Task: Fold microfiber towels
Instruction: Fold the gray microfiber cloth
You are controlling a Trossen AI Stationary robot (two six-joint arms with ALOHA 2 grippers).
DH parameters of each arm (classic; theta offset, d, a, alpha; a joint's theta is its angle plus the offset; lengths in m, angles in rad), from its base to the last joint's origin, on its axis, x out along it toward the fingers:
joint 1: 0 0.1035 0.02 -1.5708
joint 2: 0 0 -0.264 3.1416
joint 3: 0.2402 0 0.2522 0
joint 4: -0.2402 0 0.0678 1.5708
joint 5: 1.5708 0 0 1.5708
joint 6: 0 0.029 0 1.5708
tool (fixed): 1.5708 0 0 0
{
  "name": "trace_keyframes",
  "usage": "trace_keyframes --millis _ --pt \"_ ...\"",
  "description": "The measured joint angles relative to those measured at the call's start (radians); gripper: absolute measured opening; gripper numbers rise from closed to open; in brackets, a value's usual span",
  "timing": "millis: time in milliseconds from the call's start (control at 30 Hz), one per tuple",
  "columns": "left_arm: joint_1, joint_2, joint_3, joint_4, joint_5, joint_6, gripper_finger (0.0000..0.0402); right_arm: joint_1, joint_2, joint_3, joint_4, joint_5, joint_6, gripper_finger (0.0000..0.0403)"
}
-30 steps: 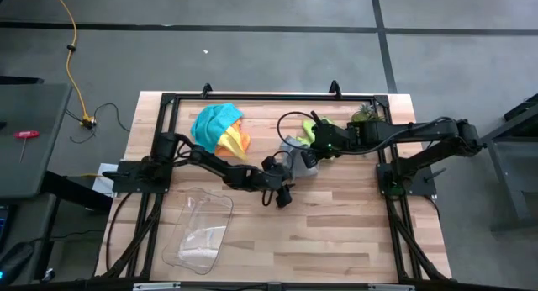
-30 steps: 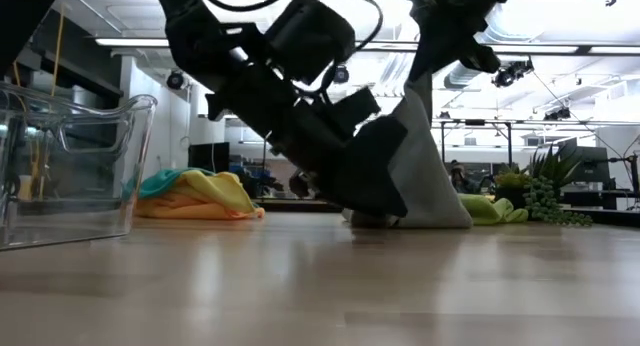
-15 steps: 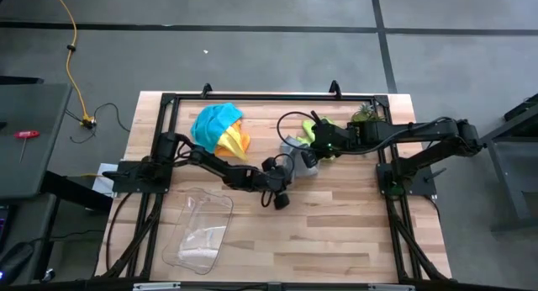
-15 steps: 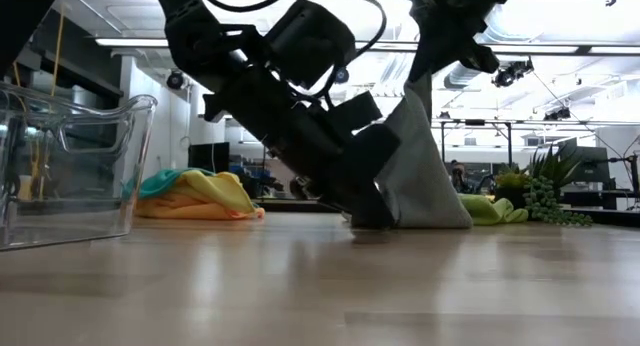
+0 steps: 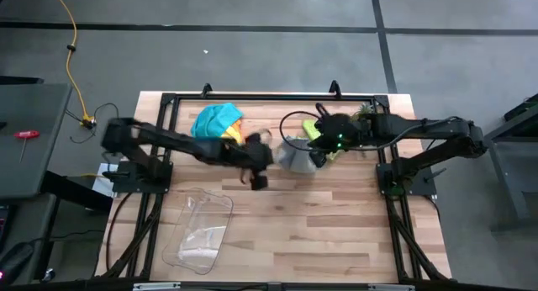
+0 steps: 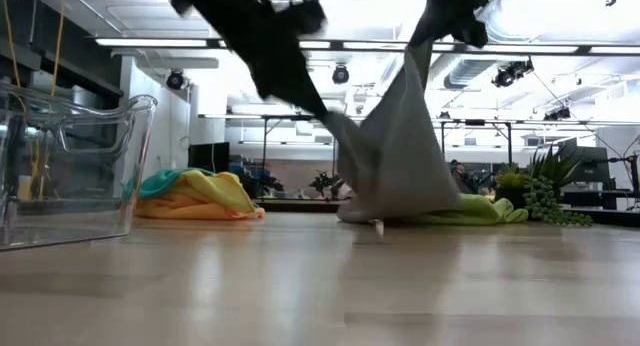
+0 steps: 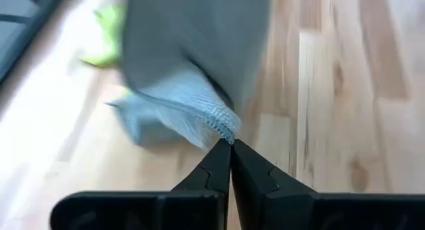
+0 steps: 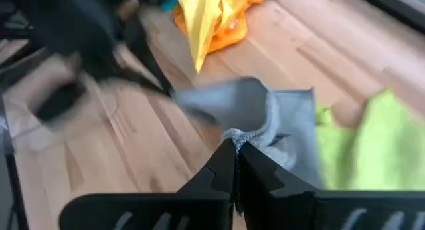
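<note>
Left tool (image 7: 230, 145) pinched tight on one corner of the grey towel (image 6: 395, 156), right tool (image 8: 236, 147) clamped on another corner, both fingers pressed together with the hem poking out between them. So: towel strung up between the two, hanging like a little tent in the middle of the low view, bottom edge just brushing the wooden surface (image 5: 336, 224).

In the overhead view, left tool (image 5: 259, 159) just left of centre, right tool (image 5: 318, 148) a bit right of it, grey cloth (image 5: 296, 155) bunched between.

For doing this bit well, probably: pull the two corners apart until the top edge goes taut, keep both at the same height, then lower slowly so it lays flat instead of crumpling. Looks still slack and twisted right now, so no rushing the fold.

Also worth watching: lime green towel (image 5: 318, 133) sitting right behind the grey one, touching or nearly so, easy to drag along. Teal, yellow and orange pile (image 5: 220, 129) in the upper left, well clear. Clear tray (image 5: 200, 230) lower left, out of the way.
</note>
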Motion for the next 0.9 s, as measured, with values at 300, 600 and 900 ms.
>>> trace_keyframes --millis 300,600,900 --pt "0.102 -0.362 0.026 -0.143 0.042 0.0 0.0 -0.058 0.001 0.243 -0.211 -0.006 -0.282 0.0" --pt "0.115 -0.416 0.179 -0.261 0.044 0.104 0.0 -0.097 0.001 0.409 -0.341 -0.005 -0.401 0.0" --pt "0.113 -0.416 0.234 -0.385 -0.005 0.202 0.0 -0.064 0.018 0.411 -0.472 0.026 -0.319 0.0"
